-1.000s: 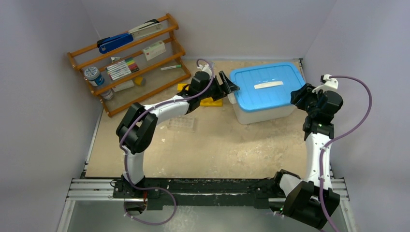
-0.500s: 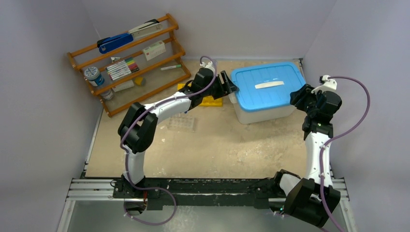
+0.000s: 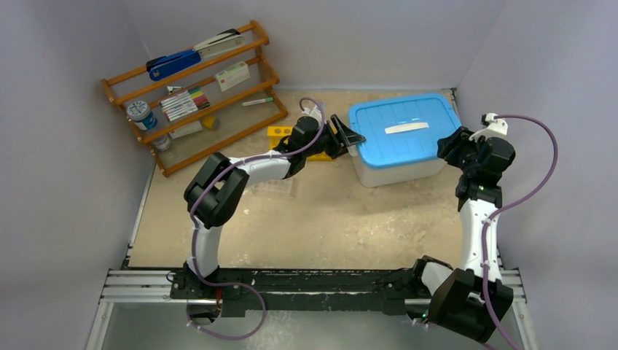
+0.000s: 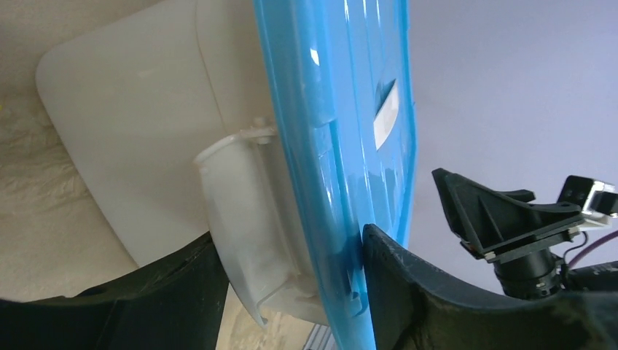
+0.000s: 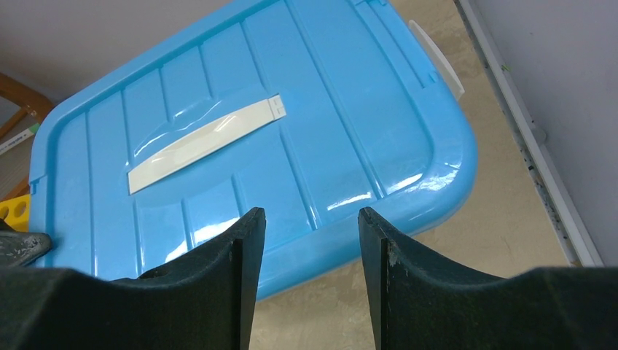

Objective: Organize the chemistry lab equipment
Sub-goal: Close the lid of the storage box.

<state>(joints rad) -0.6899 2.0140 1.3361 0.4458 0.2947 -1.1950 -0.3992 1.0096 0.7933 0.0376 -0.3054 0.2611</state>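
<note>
The yellow six-hole plastic rack (image 3: 280, 133) lies on the beige counter (image 3: 328, 219) just above the centre of the overhead frame. Its middle is hidden under the left arm's wrist, and one corner shows at the left edge of the right wrist view (image 5: 13, 211). Below and to the left of it, a clear plastic tube tray (image 3: 280, 188) shows faintly beside the left forearm. No other lab glassware or bottles can be made out on the counter.

Right of the rack stands a translucent white storage box (image 3: 393, 169) closed with a ribbed bright-blue lid (image 3: 399, 130), which carries a white handle strip (image 5: 204, 144).

The left gripper (image 3: 352, 141) is at the lid's left end. Its jaws are spread, one finger on each side of the lid rim and the white side latch (image 4: 240, 219). Whether they press on either one cannot be told.

The right gripper (image 3: 446, 146) hangs at the lid's right end. Its jaws are apart with nothing between them, above the lid's near edge (image 5: 310, 215).

In the upper left of the overhead frame a wooden shelf (image 3: 218, 127) leans against the wall with a blue stapler (image 3: 173, 63) on top.
</note>
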